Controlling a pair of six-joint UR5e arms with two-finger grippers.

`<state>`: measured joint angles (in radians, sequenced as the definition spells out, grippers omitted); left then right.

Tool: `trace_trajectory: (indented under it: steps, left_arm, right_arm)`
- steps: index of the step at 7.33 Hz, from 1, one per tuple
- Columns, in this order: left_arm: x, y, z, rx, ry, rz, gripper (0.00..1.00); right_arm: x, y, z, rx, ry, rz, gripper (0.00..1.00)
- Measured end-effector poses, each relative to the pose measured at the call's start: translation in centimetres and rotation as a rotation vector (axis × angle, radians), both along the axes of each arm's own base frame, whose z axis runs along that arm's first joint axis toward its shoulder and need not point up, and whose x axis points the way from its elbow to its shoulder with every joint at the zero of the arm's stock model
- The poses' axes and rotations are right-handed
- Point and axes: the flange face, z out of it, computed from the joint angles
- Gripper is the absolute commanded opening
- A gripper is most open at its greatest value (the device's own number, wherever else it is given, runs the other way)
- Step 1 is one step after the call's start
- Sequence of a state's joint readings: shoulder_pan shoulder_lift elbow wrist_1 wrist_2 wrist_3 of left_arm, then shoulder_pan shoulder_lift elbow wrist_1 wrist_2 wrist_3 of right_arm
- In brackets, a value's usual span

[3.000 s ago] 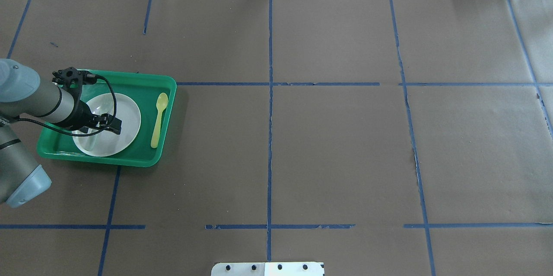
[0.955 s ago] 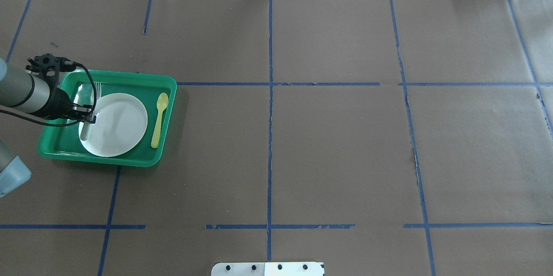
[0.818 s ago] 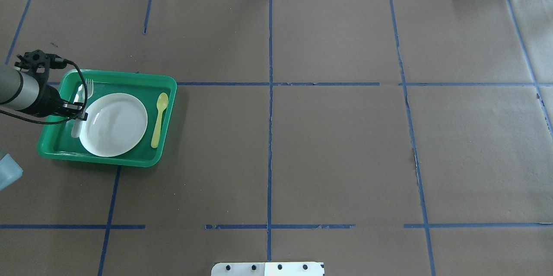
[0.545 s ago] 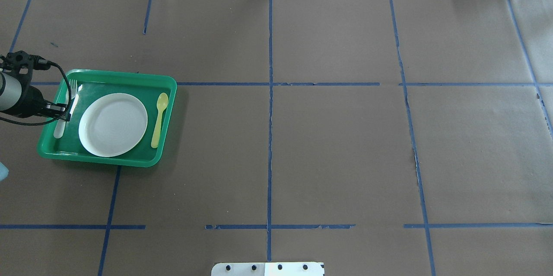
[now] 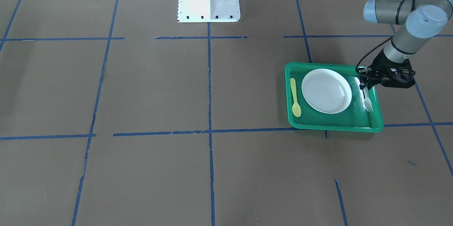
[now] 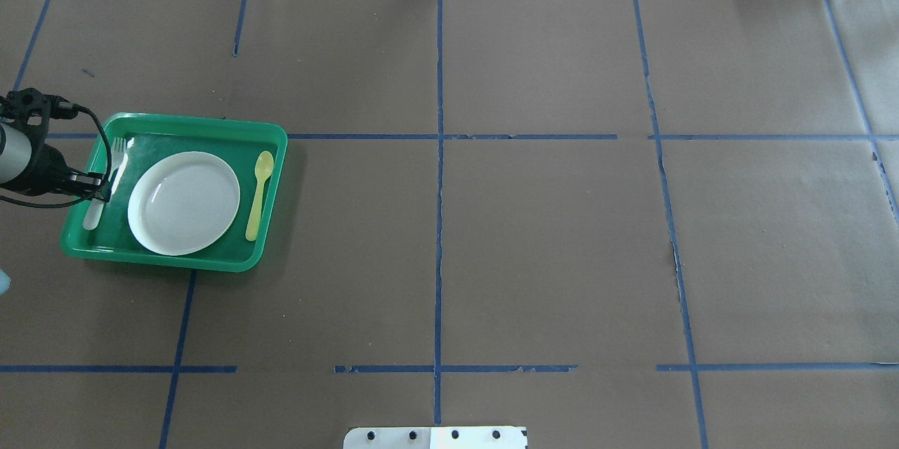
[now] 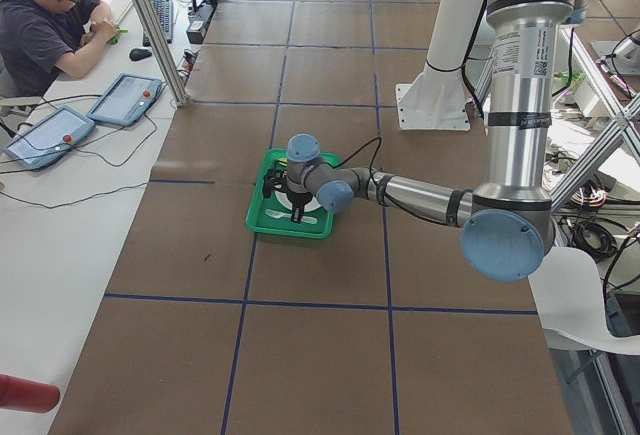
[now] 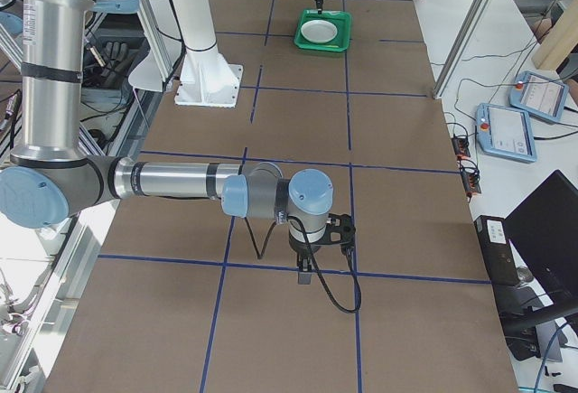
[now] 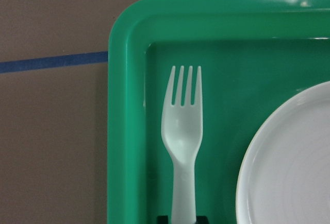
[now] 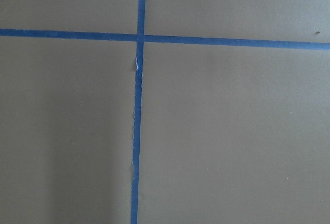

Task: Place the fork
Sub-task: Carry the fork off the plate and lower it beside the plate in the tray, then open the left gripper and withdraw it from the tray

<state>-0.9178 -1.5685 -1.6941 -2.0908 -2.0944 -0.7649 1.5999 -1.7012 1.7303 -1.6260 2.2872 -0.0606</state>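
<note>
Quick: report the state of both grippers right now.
Left gripper: slightly open and opening, letting go of the fork's handle.
Right gripper: empty; whether it is open or closed cannot be told; it shows only in the side view.

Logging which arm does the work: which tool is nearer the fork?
Left. The left tool is letting go of the fork's handle inside the green tray; the right tool hangs over the table, far from the tray.

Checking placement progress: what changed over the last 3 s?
The left pincer carried the fork from over the plate toward the robot's left, into the strip between the plate and the tray wall, and is now letting go of it. The plate sits slightly further right than 3 s ago. Tray and spoon stayed put.
</note>
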Motion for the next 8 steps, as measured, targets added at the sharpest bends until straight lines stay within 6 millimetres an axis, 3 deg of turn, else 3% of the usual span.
trace_trajectory:
  steps: [2, 6, 8]
  left_arm:
    - [-1.3, -0.5, -0.9, -0.008, 0.048, 0.016, 1.0]
    - [-15.0, -6.8, -2.5, 0.22, -0.02, 0.054, 1.0]
    - [-22.6, -8.3, -0.7, 0.243, -0.099, 0.097, 1.0]
  right_arm:
    - [0.0, 0.0, 0.0, 0.0, 0.0, 0.0, 1.0]
    - [0.0, 0.0, 0.0, 0.0, 0.0, 0.0, 1.0]
    - [0.0, 0.0, 0.0, 0.0, 0.0, 0.0, 1.0]
